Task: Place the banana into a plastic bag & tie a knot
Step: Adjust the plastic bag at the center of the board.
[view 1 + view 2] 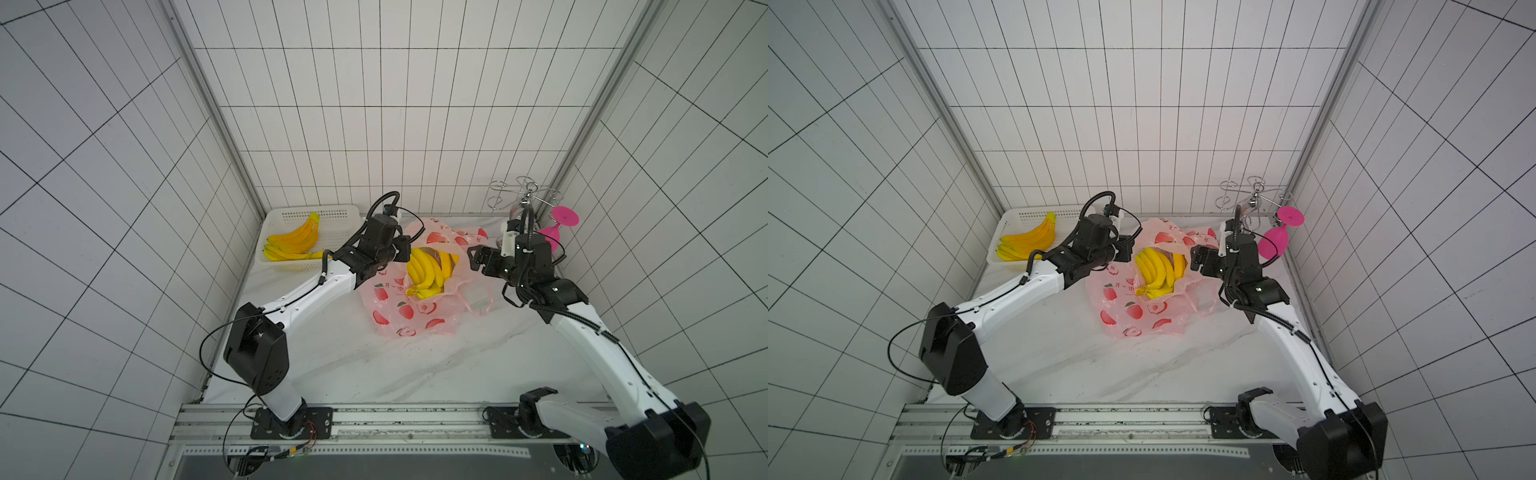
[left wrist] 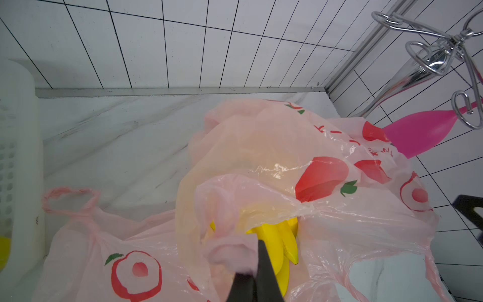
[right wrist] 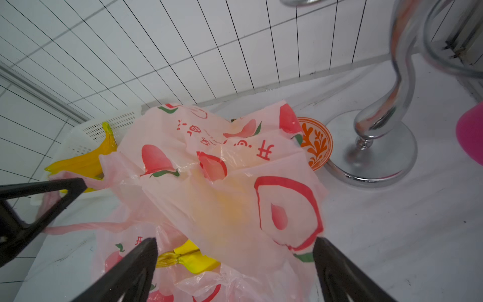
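- Left gripper (image 2: 257, 248): clamped shut on a fold of the pink plastic bag (image 1: 399, 320) at its mouth.
- Right gripper (image 3: 235, 243): spread wide, holding nothing, just beside the bag's opposite edge.
- Banana bunch (image 1: 424, 270): lying inside the open bag on the marble table (image 1: 374, 365).
- White basket (image 1: 332, 216) by the back wall: holding more bananas (image 1: 295, 239).

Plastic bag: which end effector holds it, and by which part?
The left end effector is shut on the plastic bag, pinching a bunched fold of its rim. The right end effector is open, holding nothing.
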